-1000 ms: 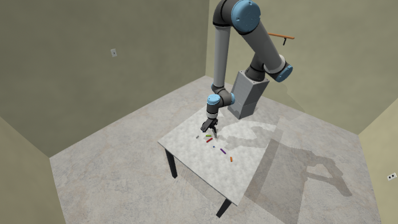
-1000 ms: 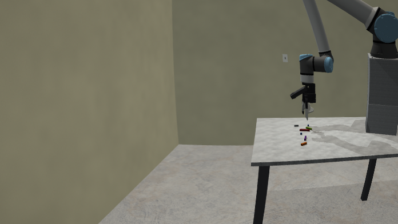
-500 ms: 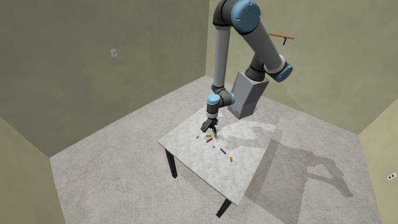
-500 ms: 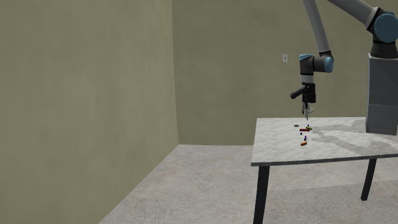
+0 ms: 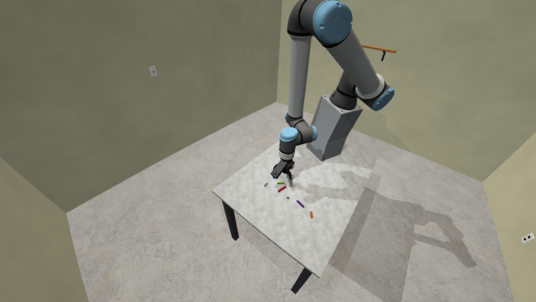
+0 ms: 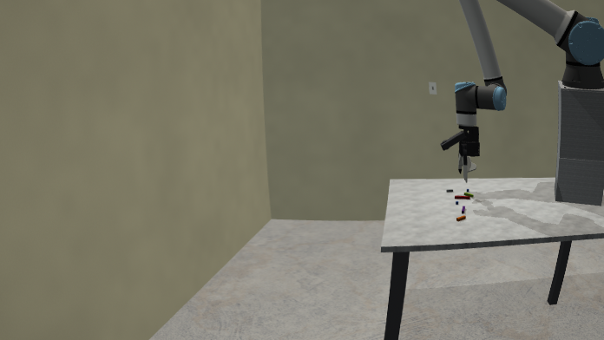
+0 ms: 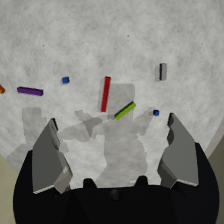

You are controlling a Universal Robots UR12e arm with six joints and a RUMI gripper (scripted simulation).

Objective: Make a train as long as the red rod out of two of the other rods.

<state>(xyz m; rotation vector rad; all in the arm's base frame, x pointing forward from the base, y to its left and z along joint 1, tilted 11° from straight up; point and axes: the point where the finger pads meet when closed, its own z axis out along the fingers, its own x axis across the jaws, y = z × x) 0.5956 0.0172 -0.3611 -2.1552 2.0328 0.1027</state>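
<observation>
Diagonally, the lime rod point(image 5: 281, 182) point(image 6: 469, 194) point(image 7: 125, 110) points toward the red rod point(image 5: 282, 189) point(image 6: 462, 197) point(image 7: 106, 94), beneath wide-open, unladen jaws.

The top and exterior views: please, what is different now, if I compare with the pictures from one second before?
Nothing visibly changed. The gripper hangs above the table as before, and the red rod and the other rods lie where they lay.
</observation>
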